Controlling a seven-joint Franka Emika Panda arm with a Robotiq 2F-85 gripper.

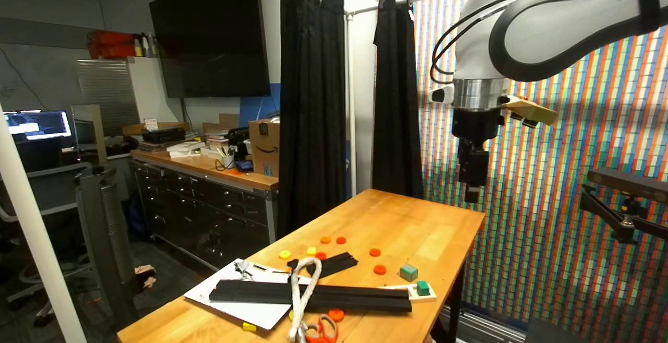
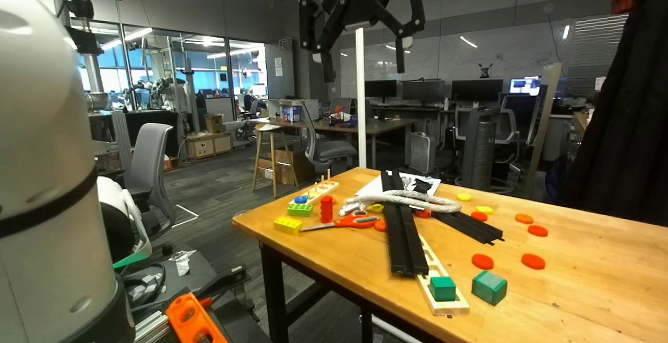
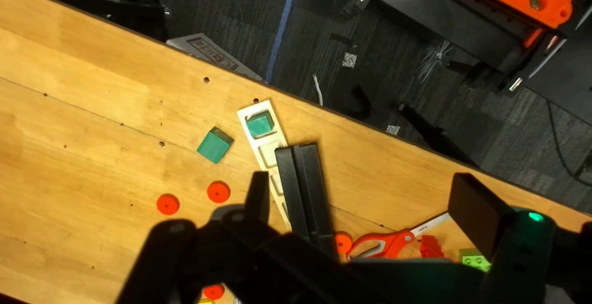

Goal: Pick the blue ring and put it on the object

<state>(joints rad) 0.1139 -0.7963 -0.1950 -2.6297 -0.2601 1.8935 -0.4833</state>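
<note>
In exterior view: light-green studded plastic brick [image 2: 300, 210], close in front of round blue ring [image 2: 300, 199] at end of long pale-wood pegged board [image 2: 324, 191] (threaded on peg or not: cannot be told). Black two-fingered gripper [image 2: 365, 75] held high, fingers parted, nothing clasped; brick could be caught if fingers are lowered wide, low ring dropped if pinched shallowly. Long black grooved track [image 2: 401, 236], by which cream compartmented tray [image 2: 452, 310] is partly hidden; deep-green cube [image 2: 442, 289] seated in tray's end compartment.
</note>
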